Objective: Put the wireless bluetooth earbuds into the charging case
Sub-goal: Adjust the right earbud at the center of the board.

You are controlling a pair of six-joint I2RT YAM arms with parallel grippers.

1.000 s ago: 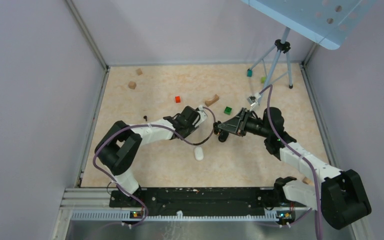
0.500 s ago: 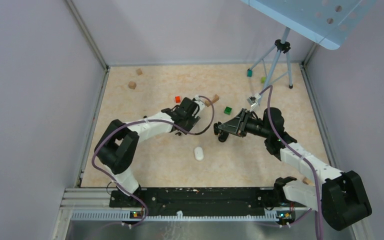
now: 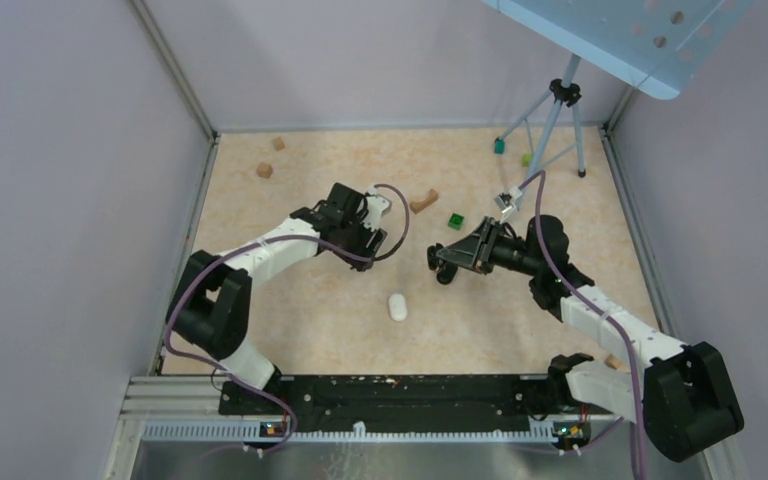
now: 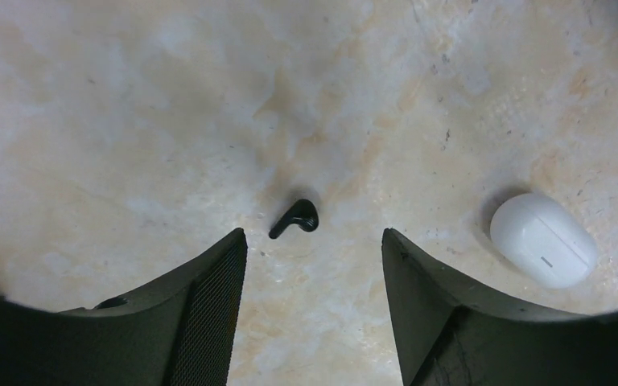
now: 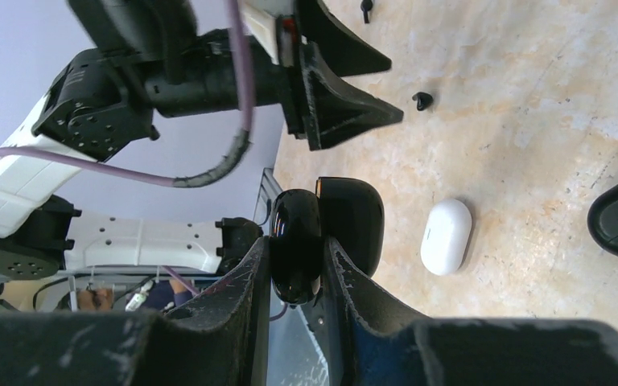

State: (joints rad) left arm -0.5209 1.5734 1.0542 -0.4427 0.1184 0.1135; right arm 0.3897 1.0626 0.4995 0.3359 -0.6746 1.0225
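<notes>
We see the left arm folded at the lower left of the overhead view, its elbow near the left wall and its forearm running up and right toward mid-frame. The wrist tips down so the left gripper (image 4: 312, 235) faces the tabletop. Its jaws stand well apart with nothing between them. A black earbud (image 4: 294, 219) lies on the surface just past the fingertips, in the gap between them and touching neither.

The right arm rises from the lower right and stretches up and left, with the right gripper (image 5: 296, 245) pointing sideways toward the centre. It is clamped on a glossy black charging case (image 5: 350, 221), which looks to be hinged open.

The table (image 3: 310, 320) is beige and marbled, boxed in by pale lilac walls (image 3: 80, 200). A black rail (image 3: 390, 392) runs along the bottom edge.

A white oval case (image 3: 397, 306) rests below the two grippers and clear of both. In the left wrist view it sits right of the earbud, well apart from it. A green block (image 3: 455, 221) and a curved wooden piece (image 3: 423, 201) sit near centre, and two wooden blocks (image 3: 264, 170) lie at upper left. A tripod (image 3: 558, 115) stands at upper right beneath a pale blue perforated panel (image 3: 610, 30). Nothing lies between the open jaws and the earbud.
</notes>
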